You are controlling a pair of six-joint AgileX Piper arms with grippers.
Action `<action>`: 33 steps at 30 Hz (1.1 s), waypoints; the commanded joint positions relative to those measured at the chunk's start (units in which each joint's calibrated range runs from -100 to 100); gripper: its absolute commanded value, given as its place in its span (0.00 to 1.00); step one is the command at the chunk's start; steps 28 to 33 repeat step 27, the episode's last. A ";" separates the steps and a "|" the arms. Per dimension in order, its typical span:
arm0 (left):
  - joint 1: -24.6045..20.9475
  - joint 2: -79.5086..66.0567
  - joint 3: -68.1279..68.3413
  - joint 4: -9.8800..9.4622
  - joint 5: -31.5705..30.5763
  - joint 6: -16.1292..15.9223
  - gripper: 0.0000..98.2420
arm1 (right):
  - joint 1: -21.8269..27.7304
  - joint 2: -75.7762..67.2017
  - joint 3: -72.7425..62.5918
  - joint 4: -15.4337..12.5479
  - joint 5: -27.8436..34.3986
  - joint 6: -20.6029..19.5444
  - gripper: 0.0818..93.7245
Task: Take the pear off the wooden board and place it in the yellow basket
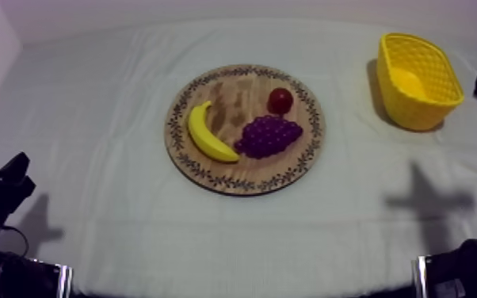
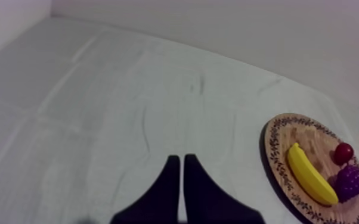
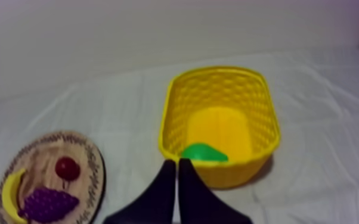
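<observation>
Pear (image 3: 204,152) in basket (image 3: 259,113), toward three o'clock of the board (image 1: 289,162); left gripper (image 2: 182,159) and right gripper (image 3: 177,162) closed, empty.

text: none legible | labels, brands: none | numbers, signs: none | wooden board (image 1: 242,185), frame centre: rim pattern is ornament, not letters | yellow basket (image 1: 416,112), upper right: unmarked weave

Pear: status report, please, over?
Both empty: left fingers shut, right fingers shut near yellow basket. The pear lies inside it. Nothing in the way.
</observation>
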 commanded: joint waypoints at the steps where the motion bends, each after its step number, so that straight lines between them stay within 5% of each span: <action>1: 0.01 0.02 -0.02 0.01 0.02 0.00 0.00 | 0.52 -11.06 10.84 -2.18 -0.10 2.42 0.00; 5: 0.01 0.02 -0.02 0.01 0.02 0.00 0.00 | 1.65 -19.73 19.95 -5.06 -1.03 2.81 0.00; 14: 0.01 0.02 -0.02 0.01 0.02 -0.02 0.00 | 1.58 -26.70 26.09 2.26 2.12 -9.10 0.00; 18: 0.01 0.02 -0.02 0.01 0.02 0.01 0.00 | 1.60 -26.94 27.61 4.86 0.00 -6.43 0.00; 27: 0.01 0.02 -0.02 0.01 0.02 0.01 0.00 | 1.60 -27.01 28.15 5.68 -0.81 3.52 0.00; 33: 0.01 0.02 -0.02 0.01 0.02 0.01 0.00 | 1.60 -27.01 28.15 5.68 -0.81 3.52 0.00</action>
